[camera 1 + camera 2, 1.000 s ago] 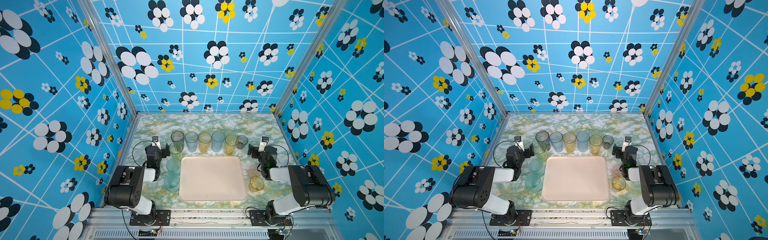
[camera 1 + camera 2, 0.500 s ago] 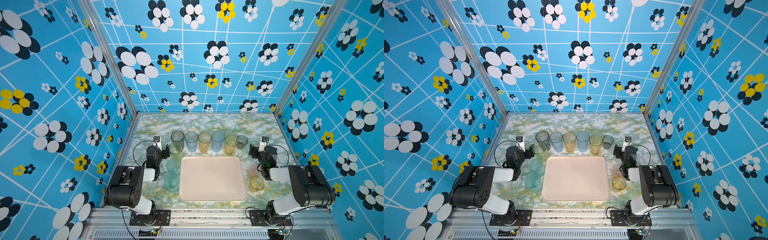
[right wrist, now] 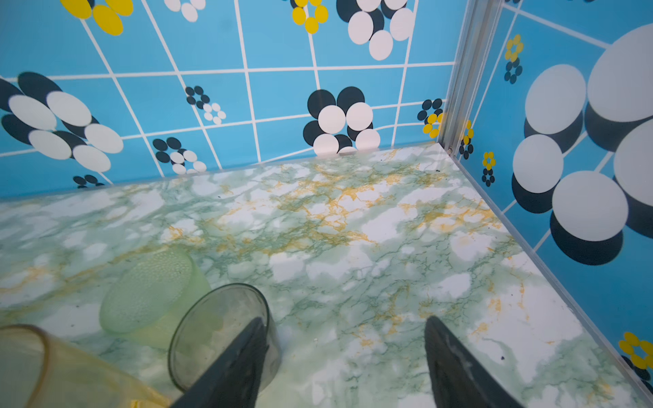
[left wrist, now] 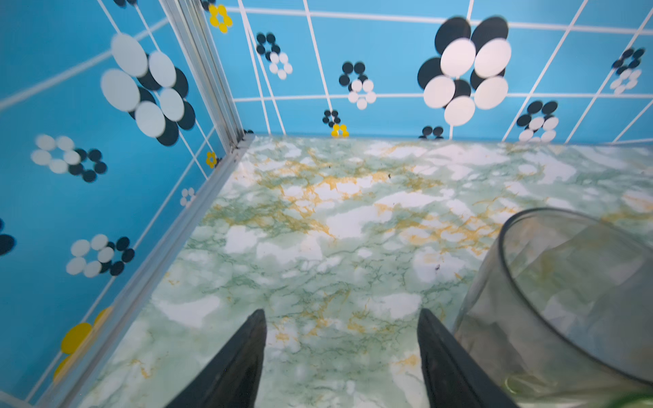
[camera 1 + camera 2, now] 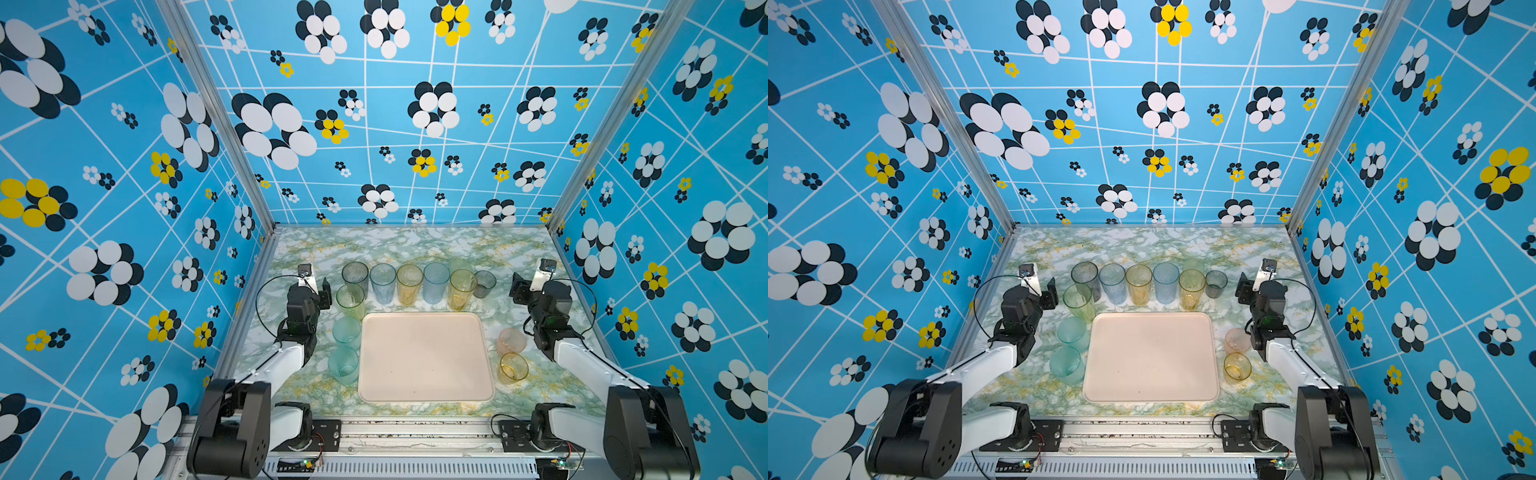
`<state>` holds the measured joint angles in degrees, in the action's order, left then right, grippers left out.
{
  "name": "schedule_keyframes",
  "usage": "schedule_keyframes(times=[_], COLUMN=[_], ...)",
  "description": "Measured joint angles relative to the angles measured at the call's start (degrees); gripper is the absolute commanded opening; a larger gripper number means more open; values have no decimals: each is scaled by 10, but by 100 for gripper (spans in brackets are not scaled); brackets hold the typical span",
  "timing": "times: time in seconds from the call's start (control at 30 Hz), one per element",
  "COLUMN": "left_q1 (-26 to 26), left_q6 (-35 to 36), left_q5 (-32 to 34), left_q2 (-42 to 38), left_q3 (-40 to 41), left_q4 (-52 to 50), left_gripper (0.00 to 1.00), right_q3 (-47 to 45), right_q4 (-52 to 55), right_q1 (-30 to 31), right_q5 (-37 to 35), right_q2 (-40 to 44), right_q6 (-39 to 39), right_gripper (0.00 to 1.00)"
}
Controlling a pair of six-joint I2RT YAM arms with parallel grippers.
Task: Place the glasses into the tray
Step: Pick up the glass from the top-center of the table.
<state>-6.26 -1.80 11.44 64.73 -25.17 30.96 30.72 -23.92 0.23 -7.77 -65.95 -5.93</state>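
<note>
1. My left end effector (image 4: 341,312): hanging released, empty, just beside the tall grey glass (image 4: 565,300).
2. My right end effector (image 3: 344,318): released, empty, beside the short grey glass (image 3: 215,328).
3. The tray (image 5: 424,357): empty, glasses (image 5: 409,284) standing around it on the bench (image 5: 415,249).
Note: I am aiming to centre one glass between the fingers before clenching.

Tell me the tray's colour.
Pale cream-pink; the tray shows best in a top view.
</note>
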Motion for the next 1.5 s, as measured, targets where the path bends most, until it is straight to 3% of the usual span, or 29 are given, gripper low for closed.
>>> schedule_keyframes(times=[0.13, 0.27, 0.4, 0.7, 0.97, 1.5], left_q1=[-45, -55, -56, -67, -98, -104], left_q6=[-14, -28, -37, -57, -57, -56], left_q5=[35, 51, 53, 25, 10, 10], left_q2=[-104, -149, -145, -90, -40, -33], left_q3=[-40, -94, -156, -219, -245, -246], left_q4=[-95, -192, -285, -403, -438, -439], left_gripper=[69, 67, 65, 55, 54, 54], right_q3=[102, 231, 356, 464, 488, 514], right_q4=[154, 310, 428, 603, 655, 686], right_q1=[0, 0, 0, 67, 126, 143], right_q5=[31, 81, 137, 173, 161, 113], right_q2=[27, 11, -47, -163, -226, -273], right_q6=[-30, -59, -88, -103, -100, -99], right_gripper=[64, 49, 37, 24, 17, 22])
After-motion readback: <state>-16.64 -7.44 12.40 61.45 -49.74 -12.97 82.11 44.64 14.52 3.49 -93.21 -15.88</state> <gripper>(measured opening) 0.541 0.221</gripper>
